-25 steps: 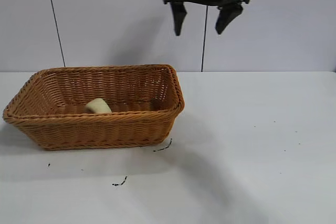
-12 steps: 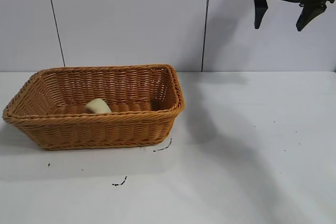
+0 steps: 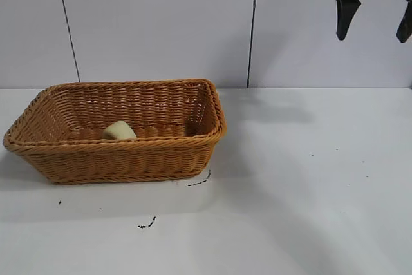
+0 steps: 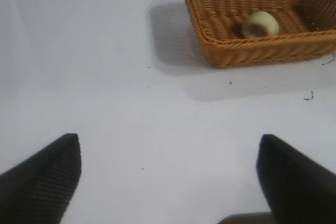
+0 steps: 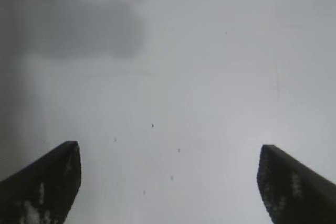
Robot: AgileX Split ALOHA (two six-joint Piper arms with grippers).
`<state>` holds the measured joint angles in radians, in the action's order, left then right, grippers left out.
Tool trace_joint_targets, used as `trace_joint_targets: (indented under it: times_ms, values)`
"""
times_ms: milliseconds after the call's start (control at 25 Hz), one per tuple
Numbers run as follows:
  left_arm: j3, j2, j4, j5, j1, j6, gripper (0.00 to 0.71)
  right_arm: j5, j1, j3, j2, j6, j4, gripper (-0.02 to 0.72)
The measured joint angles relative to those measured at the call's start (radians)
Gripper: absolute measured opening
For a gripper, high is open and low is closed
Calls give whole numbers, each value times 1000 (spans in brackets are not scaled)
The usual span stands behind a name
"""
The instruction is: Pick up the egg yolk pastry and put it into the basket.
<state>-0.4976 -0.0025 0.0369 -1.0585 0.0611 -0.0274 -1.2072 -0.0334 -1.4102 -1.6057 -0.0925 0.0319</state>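
Note:
The pale yellow-cream egg yolk pastry [image 3: 119, 131] lies inside the orange-brown wicker basket [image 3: 129, 159] at the table's left. Both also show in the left wrist view, the pastry [image 4: 260, 24] within the basket [image 4: 252, 53]. My right gripper [image 3: 374, 35] hangs high at the top right, far from the basket, open and empty; in its wrist view [image 5: 169, 148] only bare table lies between the fingers. My left gripper [image 4: 169, 140] is open and empty over bare table, well apart from the basket; it is out of the exterior view.
Small dark specks [image 3: 147, 225] and a dark mark [image 3: 201, 181] lie on the white table in front of the basket. A panelled wall [image 3: 161, 24] stands behind the table.
My right gripper has moved from above the basket's right end to the far right, staying high and open. The pastry and basket have not moved.

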Motion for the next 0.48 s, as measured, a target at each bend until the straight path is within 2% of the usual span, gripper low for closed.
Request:
trace_joint_targets:
  times_ms: [280,480]
  values:
    - [0,0,0,0,0,0,693,13,0,407,458,4,-1,655]
    - [0,0,0,0,0,0,693,152,0,665,829,8,-7,655]
